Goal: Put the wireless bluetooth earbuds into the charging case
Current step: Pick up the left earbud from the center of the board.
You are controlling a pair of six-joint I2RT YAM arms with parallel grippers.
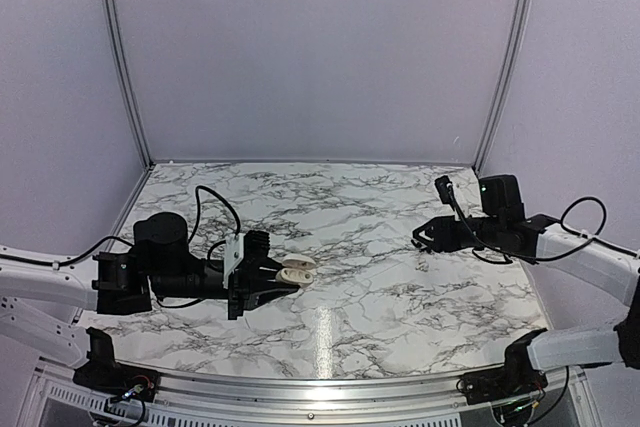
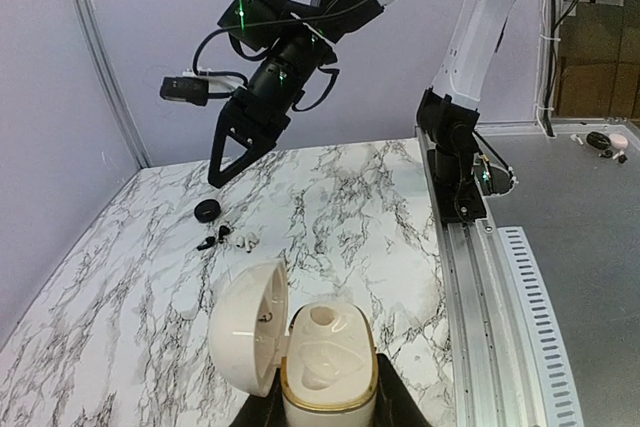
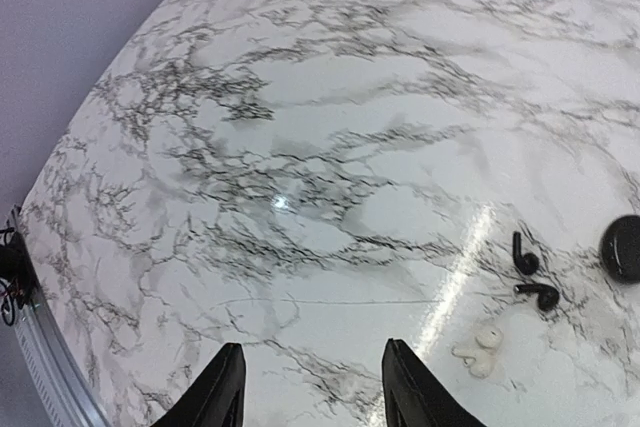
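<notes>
Pinching the case (image 2: pixel 322 362), the left gripper (image 1: pixel 281 279) holds it at the table's (image 1: pixel 400 297) near left: one cream-white rounded clamshell, lid swung open. Two tiny black earbuds (image 3: pixel 524 252) lie on the right side, near one black puck (image 3: pixel 622 247). The right gripper (image 3: pixel 313 349) hangs spread.

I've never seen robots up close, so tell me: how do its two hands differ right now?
The left hand is clamped on the open white case; the right hand is open and holds nothing. The left hand points sideways over the table, while the right hand tilts down toward it. Both are black, with two fingers.
</notes>
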